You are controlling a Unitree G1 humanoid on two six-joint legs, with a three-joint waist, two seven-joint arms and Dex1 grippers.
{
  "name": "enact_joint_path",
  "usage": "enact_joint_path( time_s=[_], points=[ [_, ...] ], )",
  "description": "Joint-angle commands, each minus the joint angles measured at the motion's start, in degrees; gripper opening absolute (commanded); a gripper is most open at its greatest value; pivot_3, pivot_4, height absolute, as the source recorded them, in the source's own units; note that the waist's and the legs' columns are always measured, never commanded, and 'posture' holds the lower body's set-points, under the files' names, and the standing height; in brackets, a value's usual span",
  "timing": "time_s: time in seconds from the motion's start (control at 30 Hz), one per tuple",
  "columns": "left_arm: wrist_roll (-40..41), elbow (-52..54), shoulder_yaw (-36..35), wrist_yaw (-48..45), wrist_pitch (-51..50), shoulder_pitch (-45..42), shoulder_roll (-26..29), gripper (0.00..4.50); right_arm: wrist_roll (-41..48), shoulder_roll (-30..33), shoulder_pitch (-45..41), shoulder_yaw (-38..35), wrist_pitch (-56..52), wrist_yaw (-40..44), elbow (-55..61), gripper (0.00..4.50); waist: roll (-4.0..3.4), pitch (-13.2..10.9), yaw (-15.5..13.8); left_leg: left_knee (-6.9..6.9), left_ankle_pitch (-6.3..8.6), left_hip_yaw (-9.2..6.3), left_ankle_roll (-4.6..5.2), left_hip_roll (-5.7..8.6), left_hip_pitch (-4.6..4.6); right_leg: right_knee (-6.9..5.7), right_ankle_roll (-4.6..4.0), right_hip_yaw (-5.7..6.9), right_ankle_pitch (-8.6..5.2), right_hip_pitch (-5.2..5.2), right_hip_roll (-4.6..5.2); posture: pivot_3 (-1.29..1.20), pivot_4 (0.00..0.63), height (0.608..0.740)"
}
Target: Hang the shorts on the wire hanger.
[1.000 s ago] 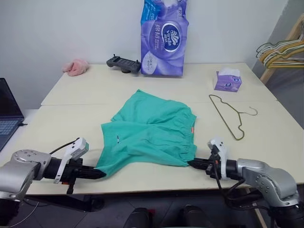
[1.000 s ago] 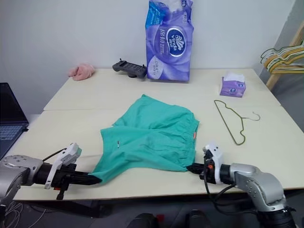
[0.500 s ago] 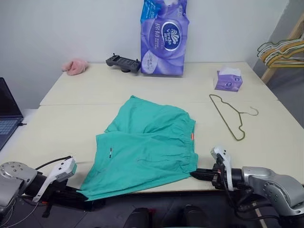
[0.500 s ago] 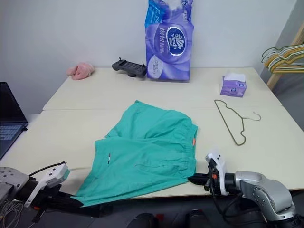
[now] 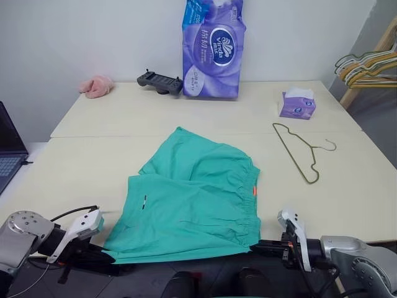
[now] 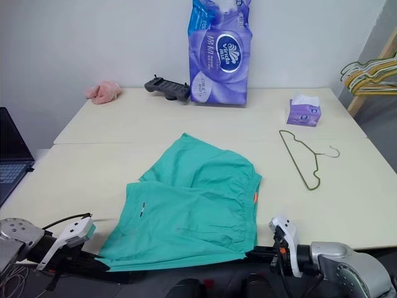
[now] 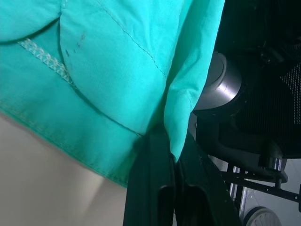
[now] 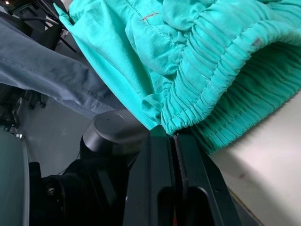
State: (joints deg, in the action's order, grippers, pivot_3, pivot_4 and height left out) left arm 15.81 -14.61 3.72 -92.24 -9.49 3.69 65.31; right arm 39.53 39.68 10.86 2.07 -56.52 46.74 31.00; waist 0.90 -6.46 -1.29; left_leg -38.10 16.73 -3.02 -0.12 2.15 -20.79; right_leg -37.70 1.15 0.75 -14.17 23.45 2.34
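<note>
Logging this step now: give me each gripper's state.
Left gripper: shut on the shorts, at a leg hem.
Right gripper: shut on the shorts, at the waistband.

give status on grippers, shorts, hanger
Left gripper and right gripper shut on shorts at table edge. Hanger untouched, right of shorts. Nothing between.

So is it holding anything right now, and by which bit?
Yes, the shorts. The left gripper pinches a leg-hem corner, the right gripper the waistband's end, both at the table's near edge.
</note>
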Motion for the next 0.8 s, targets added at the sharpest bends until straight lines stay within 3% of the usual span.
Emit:
enact_joint_path(
  time_s=[0.03, 0.3, 0.4, 0.6, 0.7, 0.8],
  points=[
    [0.5, -2.12, 1.99, -0.26, 0.6, -0.96, 2.54, 1.15, 0.72, 0.96, 0.46, -0.95, 1.12, 0.45, 0.72, 0.94, -0.04, -0.02, -0.04, 0.0, 0.0, 0.0, 0.0, 0.0, 0.01, 0.0, 0.0, 0.0, 0.0, 0.0, 0.0, 0.02, 0.094, 0.74],
    [2.03, -5.74, 5.19, -0.26, 3.24, -2.15, 5.26, 3.4, 3.09, 4.5, 2.73, -2.92, 0.98, 2.86, 1.79, 3.69, -0.81, -0.07, -0.24, 0.0, -0.04, 0.22, 0.05, -0.51, 0.39, -0.03, -0.35, 0.43, -0.22, -0.26, 0.0, 0.02, 0.093, 0.74],
    [2.57, -6.2, 6.27, -0.26, 4.53, -1.08, 7.01, 4.19, 4.48, 6.58, 4.77, -4.27, 0.64, 3.83, 3.06, 4.5, -0.87, -0.07, -0.26, 0.07, -0.05, 0.28, 0.05, -0.89, 0.39, -0.03, -0.41, 0.82, -0.25, -0.3, -0.08, 0.02, 0.092, 0.74],
    [5.74, -11.95, 12.03, -0.26, 9.34, -1.73, 15.29, 4.34, 5.87, 17.98, 13.46, -7.6, 0.8, 11.75, 7.57, 4.5, -0.63, -0.21, -0.02, 0.09, -0.07, 0.25, 0.06, -1.41, 0.04, -0.21, -0.59, 1.31, -0.36, -0.28, -0.45, 0.01, 0.089, 0.74],
    [7.73, -18.52, 13.58, -0.26, 7.07, -10.65, 15.23, 4.34, 7.64, 21.19, 13.39, -11.3, 1.15, 13.99, 7.29, 4.5, -0.3, -0.44, -0.09, 0.08, -0.06, 0.27, 0.05, -1.61, -0.03, -0.12, -0.61, 1.36, -0.36, -0.27, -0.72, 0.01, 0.09, 0.74],
    [8.44, -26.14, 12.74, -0.26, 0.15, -26.21, 10.1, 4.34, 13.88, 19.32, 5.02, -14.62, -1.9, 11.19, 5.48, 4.5, -0.69, -0.9, -1.1, 0.03, -0.07, 0.27, 0.06, -1.79, -0.01, -0.15, -0.57, 1.54, -0.34, -0.28, -0.8, 0.01, 0.092, 0.74]
  ],
)
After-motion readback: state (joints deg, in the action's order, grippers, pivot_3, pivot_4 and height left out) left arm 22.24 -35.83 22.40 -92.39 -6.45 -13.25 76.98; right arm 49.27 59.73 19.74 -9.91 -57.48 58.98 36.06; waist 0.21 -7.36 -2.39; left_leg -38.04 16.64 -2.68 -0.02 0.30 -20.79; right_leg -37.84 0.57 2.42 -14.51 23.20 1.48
